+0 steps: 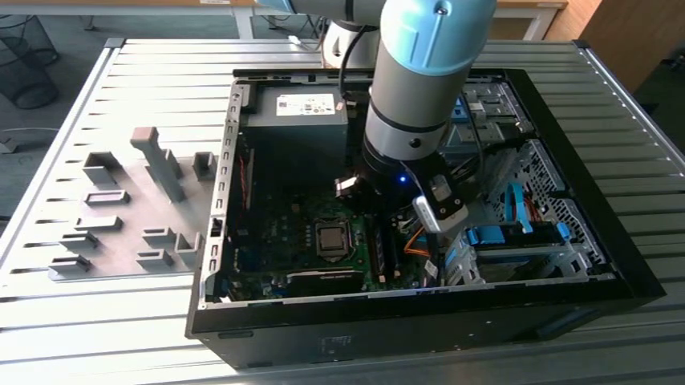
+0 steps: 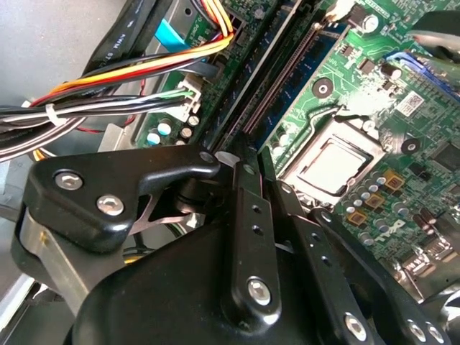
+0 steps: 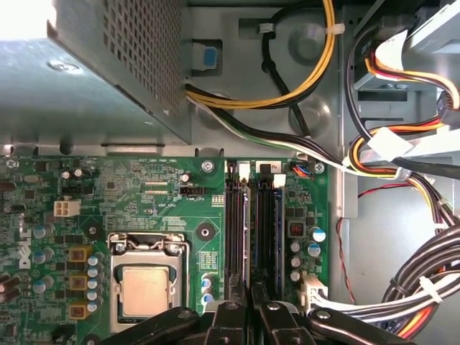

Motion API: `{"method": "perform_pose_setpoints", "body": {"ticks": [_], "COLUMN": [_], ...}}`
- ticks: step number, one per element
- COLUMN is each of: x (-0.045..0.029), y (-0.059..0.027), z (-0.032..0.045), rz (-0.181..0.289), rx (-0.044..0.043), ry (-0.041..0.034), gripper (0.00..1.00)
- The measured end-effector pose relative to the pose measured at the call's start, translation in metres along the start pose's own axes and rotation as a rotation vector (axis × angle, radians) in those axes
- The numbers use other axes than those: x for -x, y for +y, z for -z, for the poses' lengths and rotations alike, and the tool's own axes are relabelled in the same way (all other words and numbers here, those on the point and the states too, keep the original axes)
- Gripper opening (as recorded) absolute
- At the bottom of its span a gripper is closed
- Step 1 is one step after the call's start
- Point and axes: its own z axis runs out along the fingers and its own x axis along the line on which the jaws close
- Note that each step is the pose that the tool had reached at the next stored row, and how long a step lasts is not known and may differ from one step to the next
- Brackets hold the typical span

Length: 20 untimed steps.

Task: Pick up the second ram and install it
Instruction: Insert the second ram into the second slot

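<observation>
While the arm hangs low inside the open computer case [image 1: 599,265], the gripper [image 3: 250,305] has its fingers [image 2: 253,215] nearly together, clamped on the second ram [image 3: 249,237], which stands on edge in the memory slots [image 3: 267,230] right of the CPU socket [image 3: 144,287], centre frame. Outside, grey fixture blocks [image 1: 128,216] sit left on the slatted metal surface [image 1: 96,337]; a wire bin [image 1: 27,64] stands upper left.

Even daylight — case interior [image 1: 300,184] shadowed — blown-out glare, first wrist view corner.
</observation>
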Motion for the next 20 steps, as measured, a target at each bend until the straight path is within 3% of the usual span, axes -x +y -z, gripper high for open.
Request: {"method": "perform_pose_setpoints", "body": {"ticks": [20], "x": [0.0000], "y": [0.0000], "z": [-0.0018], "rz": [0.005], "rx": [0.0000], "ry": [0.0002], "gripper": [0.14]}}
